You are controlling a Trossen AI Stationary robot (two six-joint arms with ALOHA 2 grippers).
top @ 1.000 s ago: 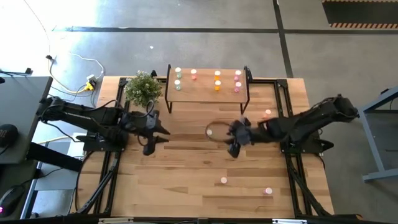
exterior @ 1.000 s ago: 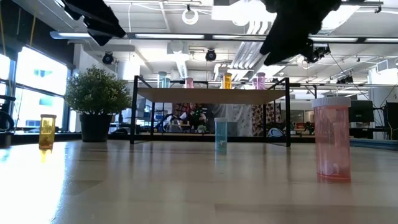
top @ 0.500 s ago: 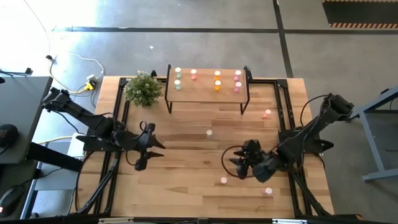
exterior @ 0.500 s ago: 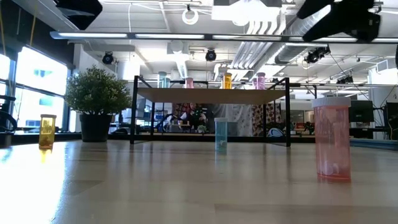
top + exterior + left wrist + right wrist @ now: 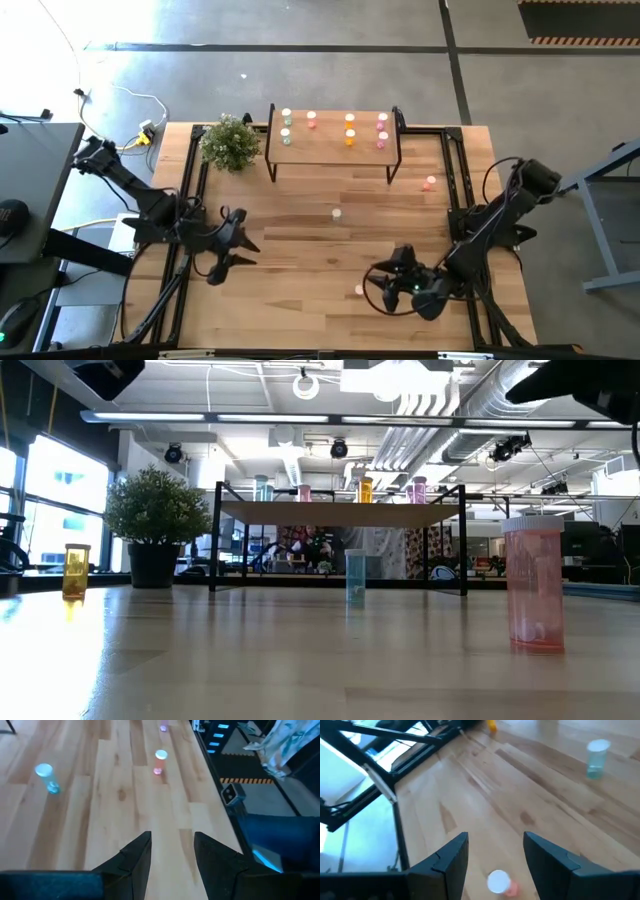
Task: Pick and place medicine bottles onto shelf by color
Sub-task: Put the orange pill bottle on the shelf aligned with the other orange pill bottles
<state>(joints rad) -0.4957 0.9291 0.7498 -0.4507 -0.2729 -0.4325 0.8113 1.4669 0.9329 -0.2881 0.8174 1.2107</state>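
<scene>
The shelf (image 5: 335, 135) stands at the table's far side with several medicine bottles on its top. Loose bottles stand upright on the table: a pale green one (image 5: 336, 212), a pink one (image 5: 430, 183) and a pink one (image 5: 358, 290). My right gripper (image 5: 383, 282) hovers open near the table's near right edge. The pink bottle (image 5: 499, 882) shows low between its fingers, apart from them. My left gripper (image 5: 243, 252) hangs open above the table's left side with bare wood between its fingers (image 5: 172, 837). An orange bottle (image 5: 75, 570) stands at the left.
A potted plant (image 5: 231, 142) stands left of the shelf. Black frame rails (image 5: 462, 200) run along both side edges of the table. Bare wood lies between the two arms in the table's middle.
My right gripper has swung from the table's middle, in front of the shelf, toward the near right edge, rolling its wrist. My left gripper has swung from beside the plant toward the near edge. No bottle has moved.
</scene>
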